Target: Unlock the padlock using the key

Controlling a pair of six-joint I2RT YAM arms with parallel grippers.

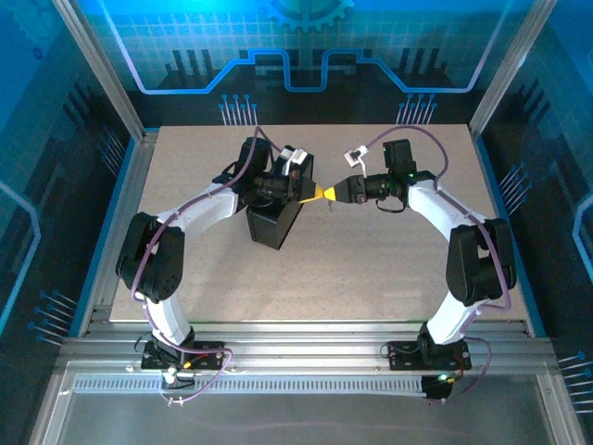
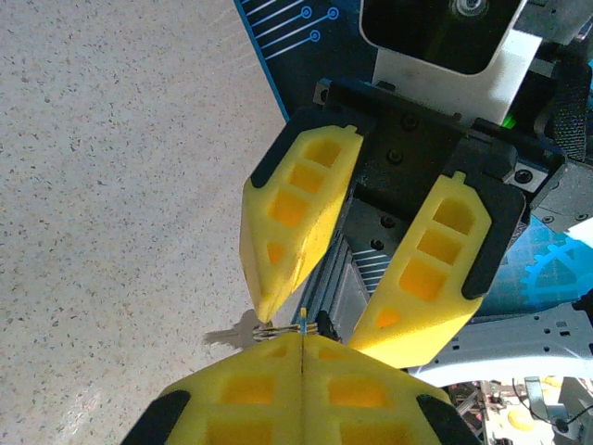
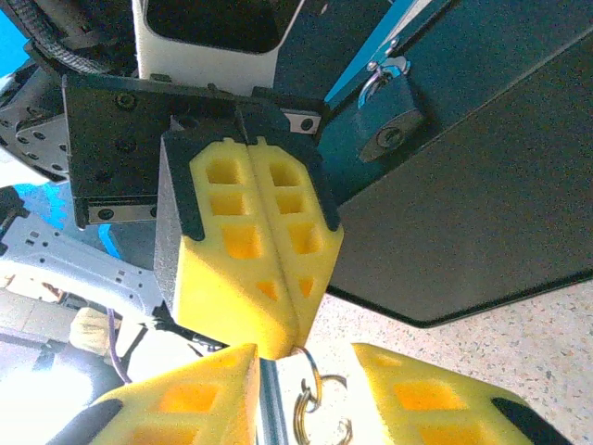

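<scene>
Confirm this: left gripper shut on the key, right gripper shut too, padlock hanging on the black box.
Wrong on the right gripper: it is open, fingers spread, as the left wrist view shows. The left gripper is shut on the key, and the padlock hangs on the black box.

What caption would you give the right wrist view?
Shut left tool holds a key ring inside the open right tool; padlock hangs on the box behind.
</scene>
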